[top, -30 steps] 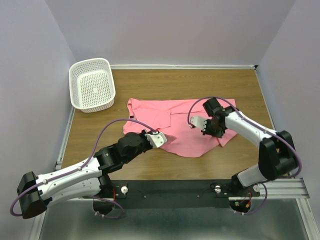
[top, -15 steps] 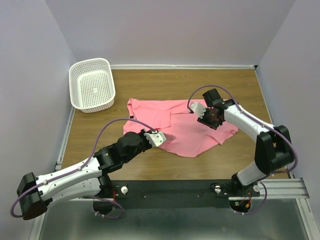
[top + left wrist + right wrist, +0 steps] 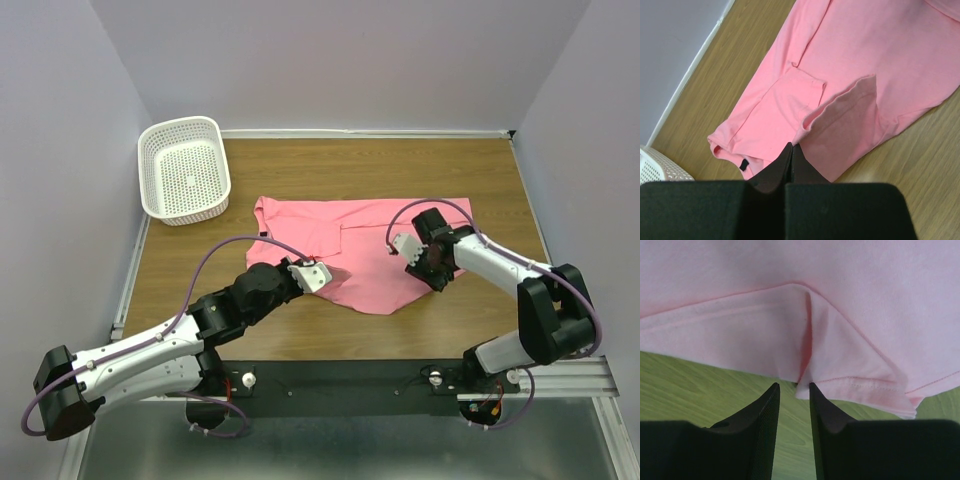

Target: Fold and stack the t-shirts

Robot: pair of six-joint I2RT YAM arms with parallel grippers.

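One salmon-pink t-shirt (image 3: pixel 330 225) lies partly folded on the wooden table (image 3: pixel 340 165). My left gripper (image 3: pixel 312 277) is shut on a fold of the shirt's near edge. In the left wrist view (image 3: pixel 791 146) the closed tips pinch the fabric (image 3: pixel 865 60) beside a raised flap, and the small dark label (image 3: pixel 743 165) is near them. My right gripper (image 3: pixel 422 262) is low at the shirt's right near edge. In the right wrist view (image 3: pixel 792 385) its jaws stand a little apart with the hem (image 3: pixel 855 385) just ahead of them, and nothing is between them.
A white perforated basket (image 3: pixel 215 165) stands at the table's back left corner, and its rim shows in the left wrist view (image 3: pixel 655 167). Bare wood surrounds the shirt. Walls close the table on three sides.
My right gripper went toward the shirt's middle, then came back to its right near edge. The shirt's right flap no longer sticks out past the arm. My left gripper has kept its hold.
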